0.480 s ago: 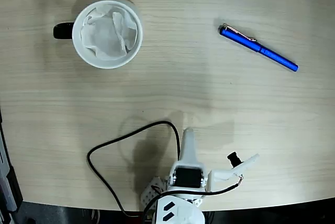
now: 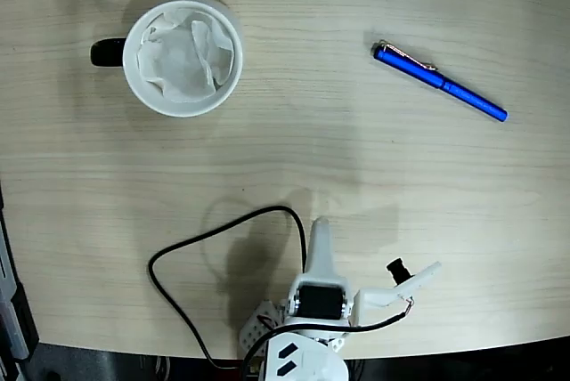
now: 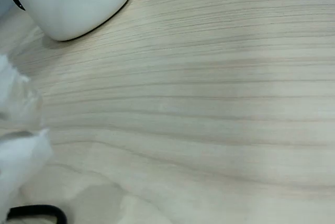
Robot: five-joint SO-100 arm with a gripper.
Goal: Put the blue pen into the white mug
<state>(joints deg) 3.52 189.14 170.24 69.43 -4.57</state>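
Item 1: blue pen point(image 2: 440, 81) – flat on light wood surface point(image 2: 356, 176), upper right in fixed view, clip end toward upper left; sliver of blue at top right edge of wrist view

Item 2: white mug point(image 2: 183, 58) – upright, upper left, crumpled white paper inside, black handle pointing left; well apart from pen

Item 3: my hand point(image 2: 374, 243) – bottom centre, fingers closed, gripping nothing, far from both items

Item 4: black cable point(image 2: 214, 234) – looped beside arm base

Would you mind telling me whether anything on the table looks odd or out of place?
Only one thing: the white mug at upper left in the fixed view holds crumpled paper rather than being empty. The blue pen lies flat and intact.
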